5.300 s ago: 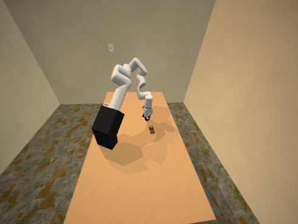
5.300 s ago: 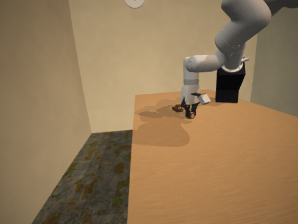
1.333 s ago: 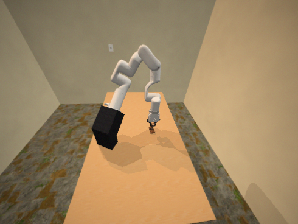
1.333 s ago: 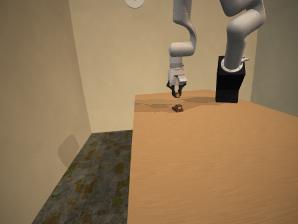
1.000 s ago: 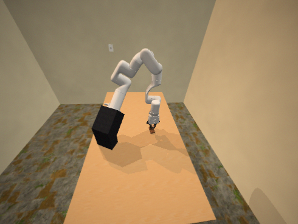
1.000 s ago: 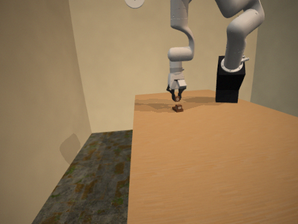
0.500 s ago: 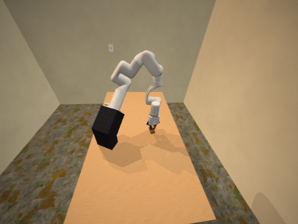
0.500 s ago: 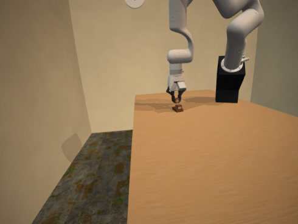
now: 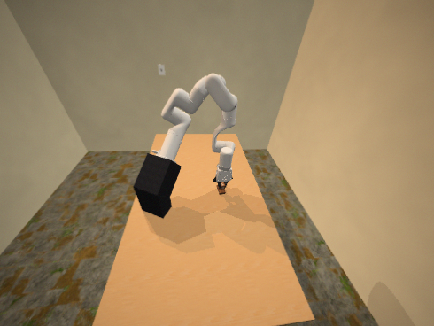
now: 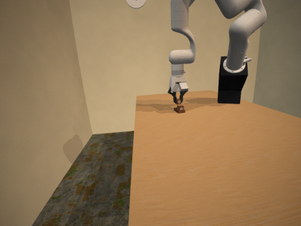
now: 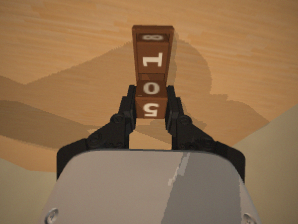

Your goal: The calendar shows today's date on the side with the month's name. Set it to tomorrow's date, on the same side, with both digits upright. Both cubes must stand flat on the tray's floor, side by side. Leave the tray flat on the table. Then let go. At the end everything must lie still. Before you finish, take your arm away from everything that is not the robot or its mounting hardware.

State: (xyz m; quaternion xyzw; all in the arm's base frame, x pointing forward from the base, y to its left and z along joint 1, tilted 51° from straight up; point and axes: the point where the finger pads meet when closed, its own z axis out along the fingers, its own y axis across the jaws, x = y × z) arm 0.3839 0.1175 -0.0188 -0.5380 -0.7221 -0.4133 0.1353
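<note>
Reaching down from above with white jointed arm (image 9: 218, 90) (image 10: 181, 56). Gripping small brown cube (image 10: 179, 101) (image 11: 151, 109) in black-fingered gripper (image 9: 221, 187) (image 10: 179, 101) (image 11: 151, 95), partly open; reads "0", "5". Held above brown tray (image 9: 221, 192) (image 10: 175, 109) (image 11: 170, 56) on table (image 9: 199, 275) (image 10: 199, 153) (image 11: 75, 30), apparently clear of it. Seen in tray: second brown cube (image 10: 180, 108) (image 11: 152, 60), marked "1", "8".

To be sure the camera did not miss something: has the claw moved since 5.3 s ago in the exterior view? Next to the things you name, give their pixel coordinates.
Yes. In the exterior view, the claw (image 10: 178, 101) is now farther from the black pedestal (image 10: 229, 83), toward the left of the picture.
</note>
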